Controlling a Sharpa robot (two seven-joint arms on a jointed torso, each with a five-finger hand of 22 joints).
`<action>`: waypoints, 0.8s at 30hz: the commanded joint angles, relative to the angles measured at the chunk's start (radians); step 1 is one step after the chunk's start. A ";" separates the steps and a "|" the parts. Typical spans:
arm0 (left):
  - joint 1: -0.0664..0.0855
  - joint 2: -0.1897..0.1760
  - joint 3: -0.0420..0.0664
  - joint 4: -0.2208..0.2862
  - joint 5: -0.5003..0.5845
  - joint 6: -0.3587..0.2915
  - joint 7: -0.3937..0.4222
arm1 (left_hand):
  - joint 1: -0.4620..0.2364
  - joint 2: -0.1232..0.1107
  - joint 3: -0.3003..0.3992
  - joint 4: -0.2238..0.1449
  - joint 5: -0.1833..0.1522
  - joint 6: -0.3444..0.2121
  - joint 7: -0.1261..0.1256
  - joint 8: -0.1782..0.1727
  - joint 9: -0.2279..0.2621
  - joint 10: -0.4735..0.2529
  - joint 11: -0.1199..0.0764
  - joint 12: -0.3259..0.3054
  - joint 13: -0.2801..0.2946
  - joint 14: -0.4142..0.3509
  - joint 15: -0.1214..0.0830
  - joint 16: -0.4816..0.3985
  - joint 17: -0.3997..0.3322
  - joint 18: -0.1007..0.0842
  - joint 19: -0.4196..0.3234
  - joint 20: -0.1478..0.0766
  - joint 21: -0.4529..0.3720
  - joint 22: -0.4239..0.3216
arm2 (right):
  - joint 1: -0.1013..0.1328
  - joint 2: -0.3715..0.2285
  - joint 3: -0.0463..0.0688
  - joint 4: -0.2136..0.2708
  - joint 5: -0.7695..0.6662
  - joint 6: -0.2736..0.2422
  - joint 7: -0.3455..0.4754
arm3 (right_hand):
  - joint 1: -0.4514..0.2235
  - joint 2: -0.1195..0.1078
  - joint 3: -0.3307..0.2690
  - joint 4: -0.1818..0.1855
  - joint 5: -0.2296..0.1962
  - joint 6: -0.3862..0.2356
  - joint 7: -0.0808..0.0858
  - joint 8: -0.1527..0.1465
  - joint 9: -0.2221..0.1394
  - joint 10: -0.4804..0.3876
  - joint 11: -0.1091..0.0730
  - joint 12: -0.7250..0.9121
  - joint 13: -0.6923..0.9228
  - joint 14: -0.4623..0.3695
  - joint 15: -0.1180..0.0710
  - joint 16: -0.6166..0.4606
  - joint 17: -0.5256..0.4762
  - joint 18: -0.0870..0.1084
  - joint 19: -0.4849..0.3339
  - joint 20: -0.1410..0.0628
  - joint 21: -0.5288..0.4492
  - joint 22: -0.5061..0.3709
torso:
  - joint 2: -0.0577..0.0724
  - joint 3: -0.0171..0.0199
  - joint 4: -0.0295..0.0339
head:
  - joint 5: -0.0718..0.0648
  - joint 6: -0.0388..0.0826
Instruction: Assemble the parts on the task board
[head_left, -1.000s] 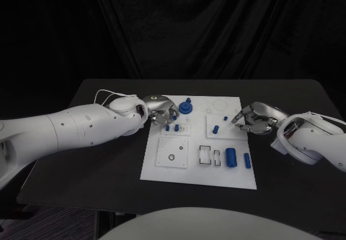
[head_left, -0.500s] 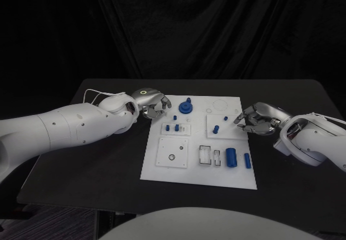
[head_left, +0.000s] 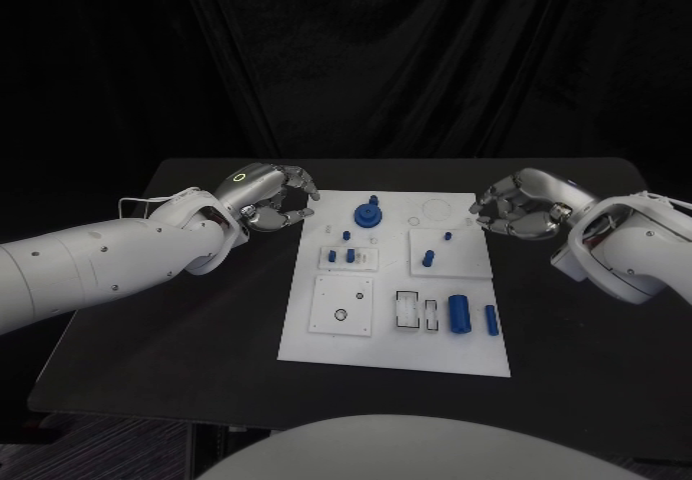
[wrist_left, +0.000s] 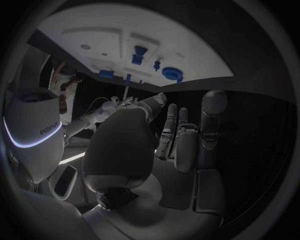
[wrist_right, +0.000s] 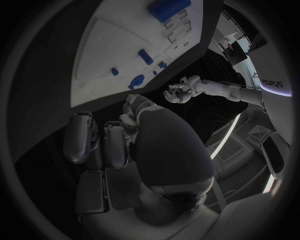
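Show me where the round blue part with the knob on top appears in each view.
Head view: round blue part at the board's far edge.
Left wrist view: it sits at the board's rim.
Right wrist view: it sits near the board's edge.
Shared landmark: white board.

Place: a robotics lab or test cell.
Backdrop: black curtain hung behind the black table (head_left: 188, 330).
Setup: white task board (head_left: 378, 345) centred between 2 white robot arms.
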 joint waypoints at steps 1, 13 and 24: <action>0.003 -0.017 0.000 0.038 0.344 0.057 0.224 | 0.008 0.011 -0.067 0.074 0.042 -0.017 -0.011 0.017 0.011 -0.057 -0.004 0.056 0.026 -0.061 0.003 -0.036 -0.084 0.033 -0.060 0.000 -0.239 -0.141 | 0.025 0.024 0.000 -0.002 -0.082 -0.031 -0.043 | 0.000 -0.017 0.013 0.005 0.001 0.003 0.009 0.000 -0.001 -0.139 0.004 -0.114 -0.124 0.021 0.010 -0.010 -0.014 0.013 -0.017 0.002 -0.027 0.128 | -0.006 -0.0017 -0.0011 | -0.007 0.000; 0.002 -0.059 -0.001 0.169 0.990 0.505 0.378 | 0.069 0.164 -0.324 0.150 0.209 -0.126 0.009 0.047 -0.033 -0.168 0.112 0.153 -0.056 -0.795 0.195 -0.765 -0.854 0.016 -0.496 0.184 -0.525 -0.881 | -0.004 0.073 0.000 -0.028 -0.556 -0.016 -0.192 | -0.043 -0.149 0.183 -0.030 -0.186 -0.150 -0.028 -0.045 -0.009 -0.517 0.075 -0.501 -0.443 -0.062 0.054 -0.048 -0.097 0.044 -0.125 0.044 -0.189 0.093 | -0.013 -0.0291 0.0201 | -0.062 0.000; -0.001 -0.098 -0.001 0.252 1.092 0.628 0.397 | 0.058 0.255 -0.490 0.151 0.201 -0.322 0.055 -0.092 -0.248 -0.363 0.071 -0.133 -0.404 -1.313 0.154 -1.313 -1.218 -0.041 -0.943 0.085 -0.538 -1.074 | -0.047 0.027 0.000 0.011 -0.623 -0.070 -0.234 | -0.078 -0.132 0.086 -0.029 -0.208 -0.177 -0.022 -0.068 -0.012 -0.526 0.076 -0.543 -0.551 -0.035 0.064 -0.027 -0.082 0.033 -0.075 0.051 -0.160 0.103 | -0.014 -0.0556 0.0547 | -0.081 0.000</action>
